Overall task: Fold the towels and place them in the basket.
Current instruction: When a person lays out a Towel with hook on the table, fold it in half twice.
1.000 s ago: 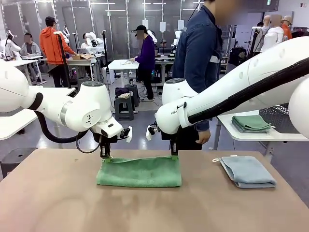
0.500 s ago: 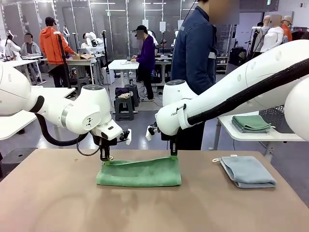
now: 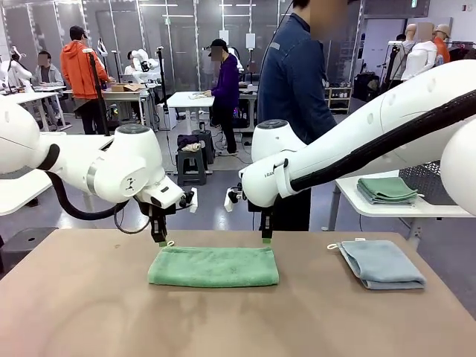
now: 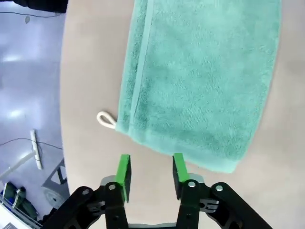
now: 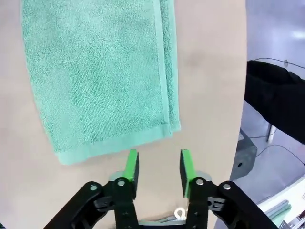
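Green towel (image 3: 213,267) lies just below left hand (image 3: 159,239); right hand (image 3: 265,236) too.

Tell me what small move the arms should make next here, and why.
Probably shift the left gripper and right gripper to one short end of the green towel for another fold. Both hang open above its far corners, holding nothing, and it lies flat as a long strip, wider than the folded blue towel beside it.

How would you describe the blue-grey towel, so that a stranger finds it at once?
Look at the brown table. Near its right end lies a folded blue-grey towel. Unlike the green towel in the middle, it is pale, and a small white tag sticks out at its far left corner.
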`<state>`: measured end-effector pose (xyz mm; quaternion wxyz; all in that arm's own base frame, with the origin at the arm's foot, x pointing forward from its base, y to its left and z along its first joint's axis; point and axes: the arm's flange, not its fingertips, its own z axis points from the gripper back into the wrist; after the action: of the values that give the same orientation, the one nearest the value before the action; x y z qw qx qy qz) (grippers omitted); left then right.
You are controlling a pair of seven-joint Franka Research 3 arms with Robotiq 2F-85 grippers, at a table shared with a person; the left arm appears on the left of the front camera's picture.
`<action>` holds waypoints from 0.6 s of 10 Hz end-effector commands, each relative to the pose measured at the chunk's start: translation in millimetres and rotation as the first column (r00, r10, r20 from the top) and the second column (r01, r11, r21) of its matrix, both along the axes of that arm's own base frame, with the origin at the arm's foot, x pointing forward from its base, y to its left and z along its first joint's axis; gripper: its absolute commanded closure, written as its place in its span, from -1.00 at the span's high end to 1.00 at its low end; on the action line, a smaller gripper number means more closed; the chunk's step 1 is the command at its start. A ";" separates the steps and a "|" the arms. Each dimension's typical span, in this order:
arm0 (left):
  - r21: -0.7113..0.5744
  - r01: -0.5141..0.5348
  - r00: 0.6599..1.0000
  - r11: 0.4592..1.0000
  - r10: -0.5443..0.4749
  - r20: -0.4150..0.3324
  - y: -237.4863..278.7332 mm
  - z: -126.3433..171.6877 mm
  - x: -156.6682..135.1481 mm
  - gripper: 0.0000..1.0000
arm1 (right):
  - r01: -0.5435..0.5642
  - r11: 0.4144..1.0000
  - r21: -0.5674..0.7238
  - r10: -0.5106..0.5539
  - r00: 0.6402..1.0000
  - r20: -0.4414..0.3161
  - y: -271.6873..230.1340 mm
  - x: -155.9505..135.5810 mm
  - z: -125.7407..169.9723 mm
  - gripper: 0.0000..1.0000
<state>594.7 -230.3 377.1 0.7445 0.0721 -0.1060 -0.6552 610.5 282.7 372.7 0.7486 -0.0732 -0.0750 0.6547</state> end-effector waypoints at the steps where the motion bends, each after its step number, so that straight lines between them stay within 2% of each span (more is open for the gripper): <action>1: -0.035 0.108 0.994 0.994 -0.108 -0.013 27.4 33.9 -22.4 0.65 | 0.039 0.999 -0.002 -0.039 0.999 -0.020 -15.2 -27.6 31.9 0.72; 2: -0.046 0.140 0.990 0.989 -0.141 -0.026 39.5 56.7 -35.7 0.33 | 0.067 0.998 0.020 -0.066 0.997 -0.045 -22.2 -47.1 53.8 0.39; 3: -0.108 0.153 0.987 0.982 -0.157 -0.036 51.5 78.8 -54.8 1.00 | 0.117 0.991 0.059 -0.111 0.990 -0.085 -30.6 -69.9 73.7 1.00; 4: -0.168 0.178 0.982 0.970 -0.186 -0.029 66.7 98.0 -75.9 1.00 | 0.187 0.981 0.060 -0.180 0.979 -0.099 -40.7 -98.4 92.2 1.00; 5: -0.217 0.188 0.981 0.958 -0.196 -0.014 78.8 107.0 -84.3 1.00 | 0.262 0.961 0.093 -0.248 0.959 -0.136 -49.2 -118.6 106.4 1.00; 6: -0.256 0.202 0.979 0.945 -0.206 0.011 86.6 110.2 -88.1 1.00 | 0.394 0.910 0.125 -0.363 0.906 -0.218 -55.6 -133.8 115.9 1.00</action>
<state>516.0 -162.2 494.2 0.6831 -0.0196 -0.1828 -0.7068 493.0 238.4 488.7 0.8314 0.0069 -0.0418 0.5540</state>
